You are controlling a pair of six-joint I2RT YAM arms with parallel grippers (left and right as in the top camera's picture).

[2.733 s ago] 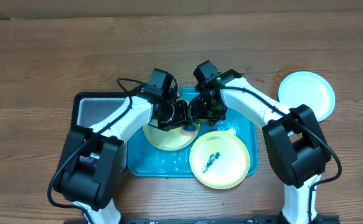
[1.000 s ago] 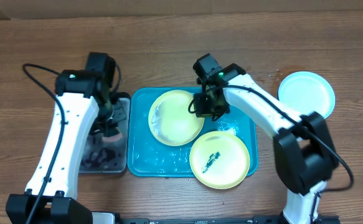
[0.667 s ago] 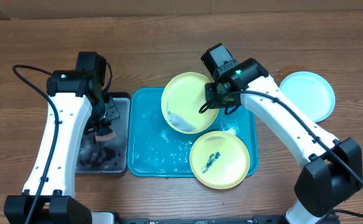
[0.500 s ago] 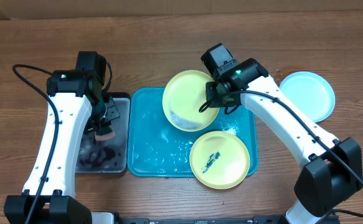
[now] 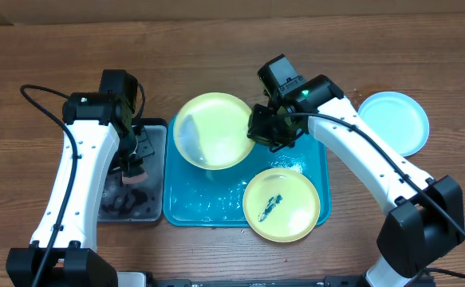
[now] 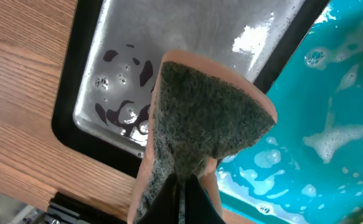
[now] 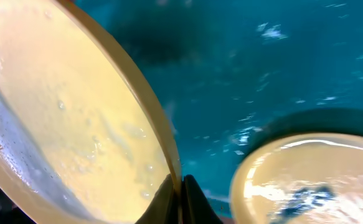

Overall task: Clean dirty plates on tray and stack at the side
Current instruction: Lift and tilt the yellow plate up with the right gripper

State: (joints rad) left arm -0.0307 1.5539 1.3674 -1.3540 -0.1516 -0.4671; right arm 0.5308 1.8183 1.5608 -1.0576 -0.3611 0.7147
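My right gripper [image 5: 258,127] [image 7: 180,186] is shut on the rim of a wet pale yellow-green plate [image 5: 212,141] [image 7: 63,118], held tilted above the turquoise tray [image 5: 192,203] [image 7: 256,68]. A second yellow-green plate [image 5: 281,204] [image 7: 312,180] with a dark smear lies on the tray's front right corner. The light blue plate [image 5: 392,120] rests on the table at the far right. My left gripper [image 5: 134,163] [image 6: 182,193] is shut on a sponge [image 6: 206,130] with a dark scrubbing face, over the black tray [image 5: 112,209] [image 6: 94,81].
The black tray holds water and dark residue, left of the turquoise tray. Soapy water lies on the turquoise tray floor. Bare wooden table [image 5: 232,56] stretches behind both trays.
The right gripper has lifted the yellow-green plate off the tray and swung it to the left, tilting it. The left arm has moved from the turquoise tray to over the black tray with the sponge.
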